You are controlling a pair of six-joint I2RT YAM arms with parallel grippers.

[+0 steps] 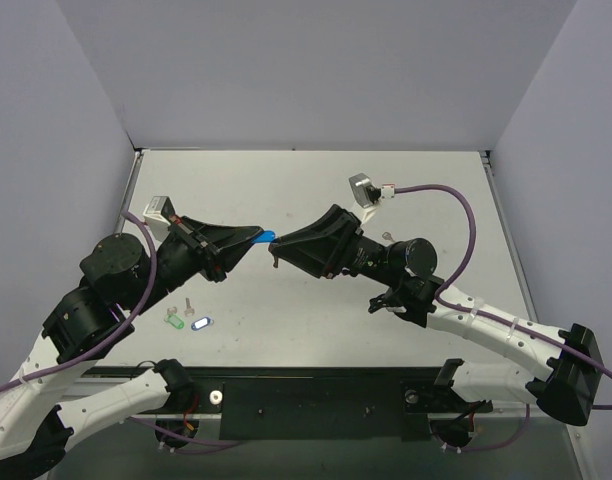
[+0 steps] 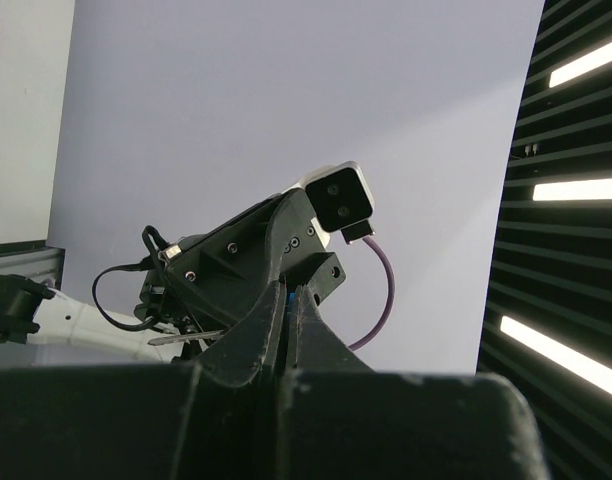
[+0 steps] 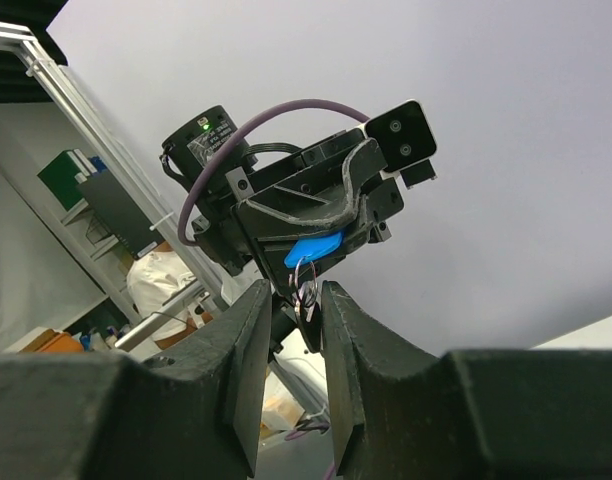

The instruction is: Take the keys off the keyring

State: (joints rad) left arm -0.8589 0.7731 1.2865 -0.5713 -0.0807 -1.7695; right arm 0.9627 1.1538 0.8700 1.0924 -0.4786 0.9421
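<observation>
- A pale grey table (image 1: 316, 180) is lying under the bright blue plastic-capped silver key (image 1: 267, 237), which is hanging in the air over the table's middle.
- Plain lilac-grey walls (image 1: 316, 70) are closing in behind and to both sides of that key.
- A purple cable (image 1: 466, 215) is looping away to the right of the key, behind the right wrist.
- The black two-finger left gripper (image 1: 254, 238) is reaching in from the key's left. Its fingers are pressing together on the blue cap, with only a sliver of blue showing between them in the left wrist view.
- The black two-finger right gripper (image 1: 277, 252) is meeting the key from the right and just below. Its fingers are standing a narrow gap apart and are not clamping anything.
- A round black motor housing (image 3: 211, 135) behind the left gripper is carrying a small label with print too fine to read.
- A green-capped key (image 1: 173, 320) and a blue-and-white-capped key (image 1: 201, 324) are lying side by side on the table, well apart from the held key, toward the near left.
- A small bare silver piece (image 1: 189, 303) is lying just beyond those two.
- The thin silver wire keyring (image 3: 306, 285) is dangling just under the blue cap, sitting between the right fingertips. Whether it is touching them cannot be told.
</observation>
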